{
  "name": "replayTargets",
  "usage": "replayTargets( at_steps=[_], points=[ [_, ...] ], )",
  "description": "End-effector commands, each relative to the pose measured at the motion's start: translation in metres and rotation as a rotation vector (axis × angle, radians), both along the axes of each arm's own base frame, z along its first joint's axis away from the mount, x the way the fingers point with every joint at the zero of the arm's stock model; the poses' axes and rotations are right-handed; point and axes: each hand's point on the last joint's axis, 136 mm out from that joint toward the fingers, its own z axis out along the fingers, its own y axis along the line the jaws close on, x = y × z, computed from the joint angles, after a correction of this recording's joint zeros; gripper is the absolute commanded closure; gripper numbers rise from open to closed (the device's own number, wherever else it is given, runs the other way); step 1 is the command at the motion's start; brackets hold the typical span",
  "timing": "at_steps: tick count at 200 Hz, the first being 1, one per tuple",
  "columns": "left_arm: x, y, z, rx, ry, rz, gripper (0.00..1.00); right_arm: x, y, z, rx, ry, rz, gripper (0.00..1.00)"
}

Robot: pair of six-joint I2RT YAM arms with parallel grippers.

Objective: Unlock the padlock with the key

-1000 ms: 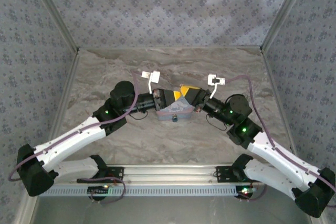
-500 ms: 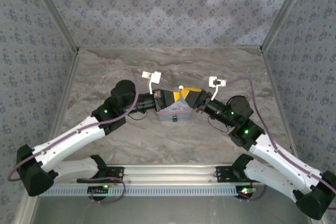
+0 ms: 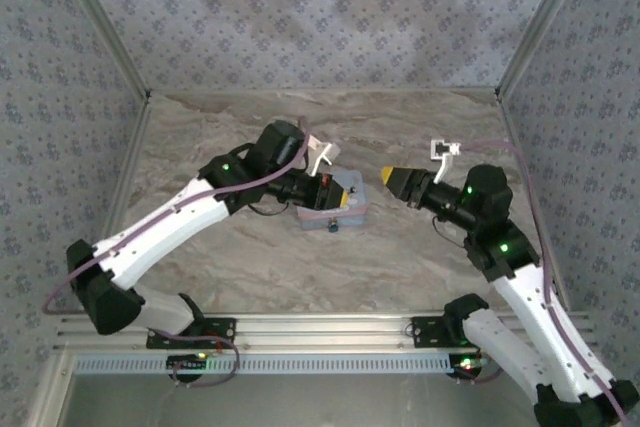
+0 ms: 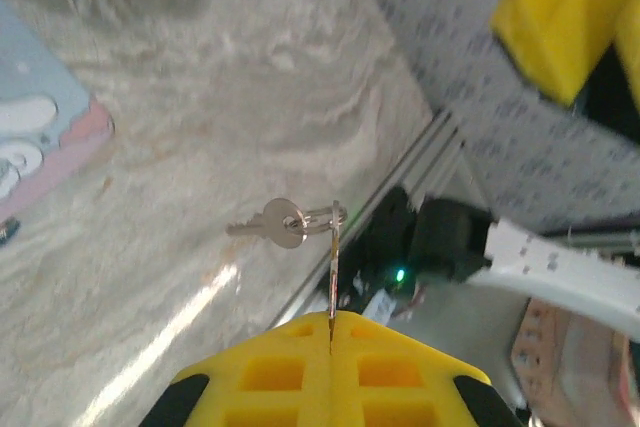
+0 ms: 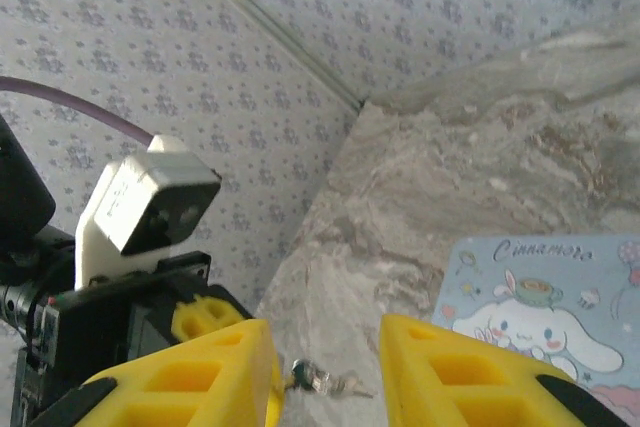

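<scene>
In the view from above, the left gripper [image 3: 330, 192] was over a light blue box [image 3: 340, 217] that lay in the middle of the marbled table [image 3: 250, 267]. The right gripper [image 3: 390, 177] was near the box on its right side and did not touch it. A small dark thing [image 3: 332, 227] was at the near edge of the box, but it was too small to say whether it was the padlock. In the left wrist view, the yellow jaws of the left gripper were closed completely on a key [image 4: 331, 267], which was seen on its edge as a thin metal strip standing out from them. A ring [image 4: 337, 214] passed through its far end, and a second key [image 4: 265, 229] hung from the ring to the left, above the table. In the right wrist view, the jaws of the right gripper stood apart with nothing between them. The keys were visible through the gap, further away, and the box, with a Cinnamoroll picture on it, lay to the right.
</scene>
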Motion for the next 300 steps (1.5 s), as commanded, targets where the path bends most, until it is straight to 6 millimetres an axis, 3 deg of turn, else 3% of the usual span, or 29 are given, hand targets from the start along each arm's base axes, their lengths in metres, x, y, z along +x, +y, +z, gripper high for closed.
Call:
replayTargets(
  at_steps=[1,24,53,71,174,251,263,282,300],
  points=[
    [-0.032,0.004,0.012,-0.015,0.026,-0.19,1.0,-0.021,0.021,0.008,0.076,0.06,0.28,0.64],
    [-0.046,0.0,0.025,-0.074,0.033,-0.286,1.0,-0.03,0.032,0.009,0.109,0.087,0.401,0.59],
    [-0.053,0.0,0.036,-0.119,0.005,-0.345,1.0,-0.046,0.037,0.004,0.131,0.1,0.491,0.46],
    [-0.056,-0.001,0.041,-0.142,-0.001,-0.365,1.0,-0.056,0.04,0.004,0.137,0.085,0.526,0.44],
    [-0.05,0.001,0.05,-0.176,-0.013,-0.358,1.0,-0.09,0.055,-0.008,0.091,0.1,0.67,0.59],
    [-0.054,-0.001,0.055,-0.202,0.003,-0.38,1.0,-0.088,0.054,-0.011,0.069,0.092,0.655,0.73],
    [-0.056,0.0,0.055,-0.206,0.005,-0.389,1.0,-0.086,0.054,-0.011,0.068,0.092,0.646,0.72],
    [-0.058,0.0,0.055,-0.207,0.011,-0.396,1.0,-0.084,0.054,-0.01,0.064,0.087,0.634,0.57],
    [-0.059,0.001,0.052,-0.202,0.018,-0.398,1.0,-0.082,0.054,-0.008,0.061,0.075,0.621,0.56]
  ],
)
